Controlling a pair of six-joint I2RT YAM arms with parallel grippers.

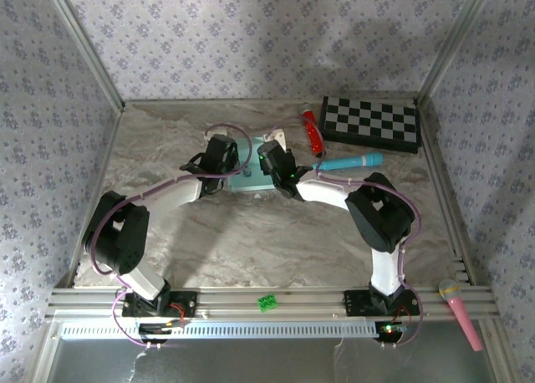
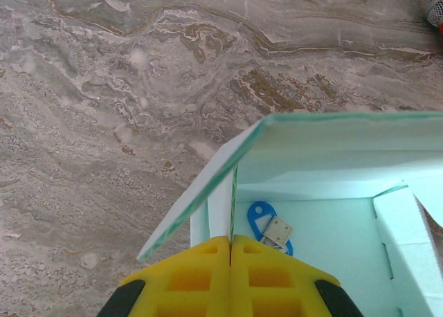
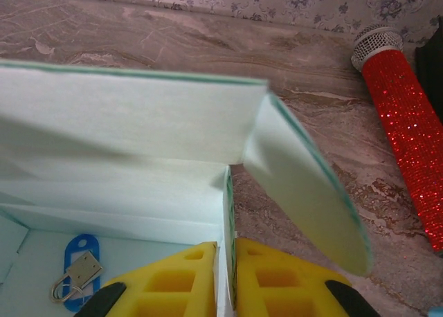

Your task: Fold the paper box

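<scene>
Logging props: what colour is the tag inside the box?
Blue tag, best in the right wrist view.

Part of paper box [image 2: 332, 165] beyond view's edge

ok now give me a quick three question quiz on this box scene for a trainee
1. True or false: the left gripper pinches a wall of the paper box.
2. What lies inside the box? A a pink microphone; B a blue key tag; C a checkerboard.
3. Fill in: the red glitter microphone lies ____ the box, on the table.
Key: 1 true; 2 B; 3 outside.
</scene>
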